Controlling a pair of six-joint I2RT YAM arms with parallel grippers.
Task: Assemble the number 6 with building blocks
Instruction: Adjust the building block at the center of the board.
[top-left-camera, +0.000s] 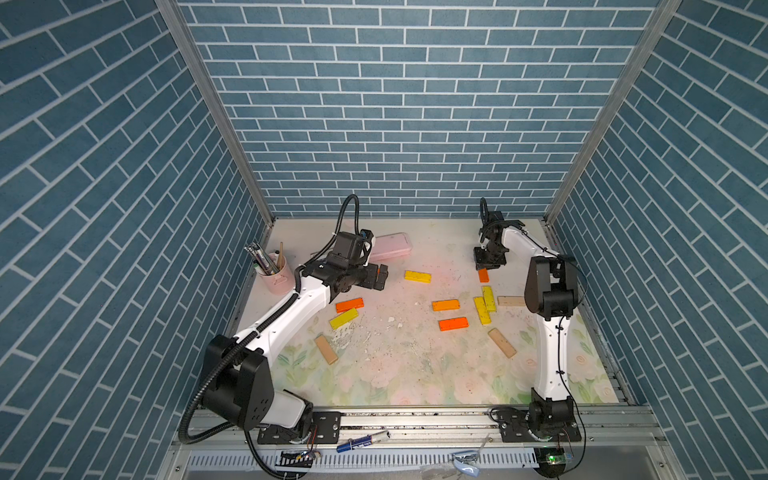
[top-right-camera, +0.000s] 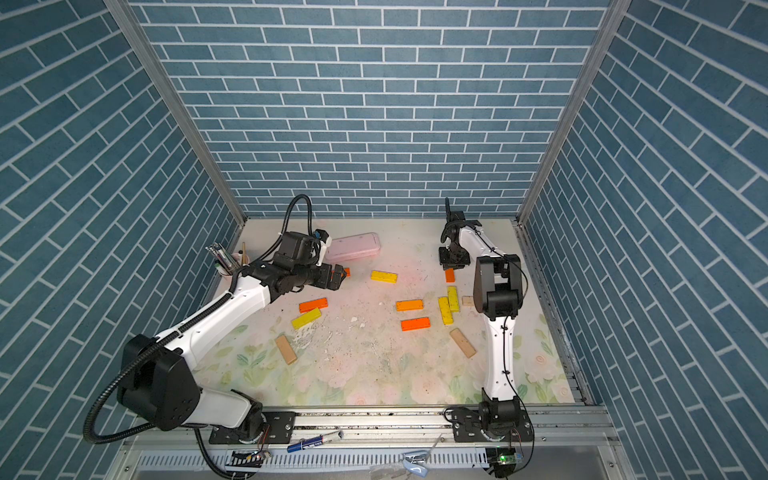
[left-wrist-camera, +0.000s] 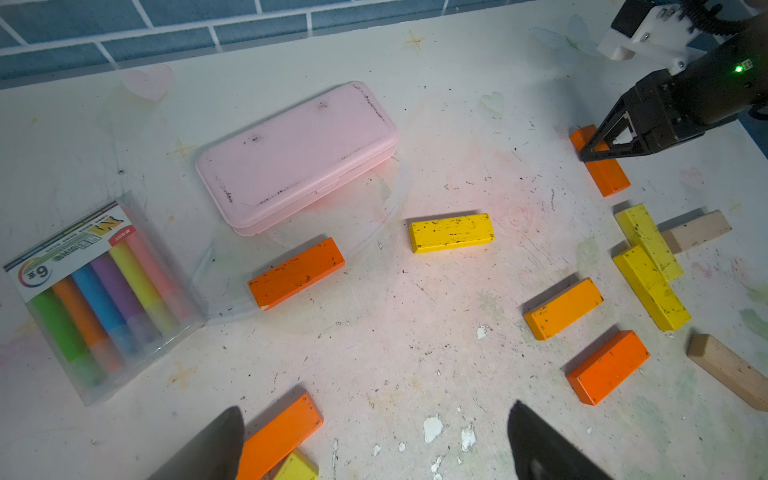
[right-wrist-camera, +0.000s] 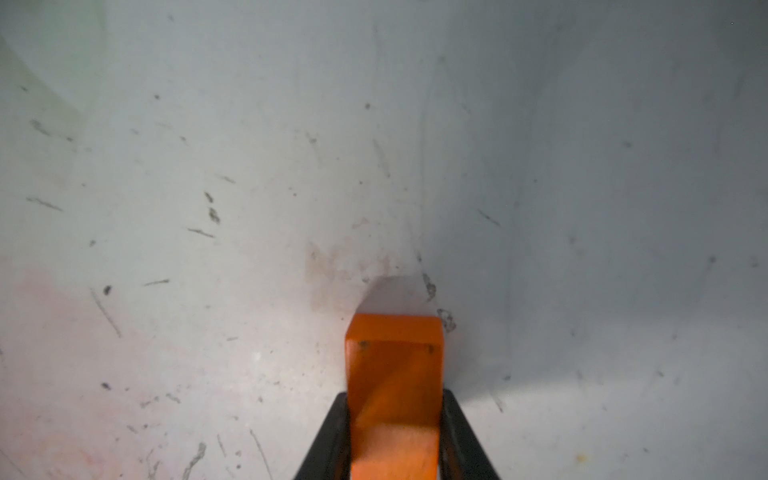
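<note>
Building blocks lie scattered on the table. My right gripper at the far right is shut on one end of an orange block that lies low at the table surface; it also shows in the left wrist view. Nearby are two yellow blocks, a tan block, an orange-yellow block, an orange block and another tan block. My left gripper hangs open and empty at the back left, above an orange block and a yellow block.
A pink case lies at the back behind my left gripper. A pink pen cup stands by the left wall, and a clear chalk pack lies near it. A lone yellow block and a tan block lie apart.
</note>
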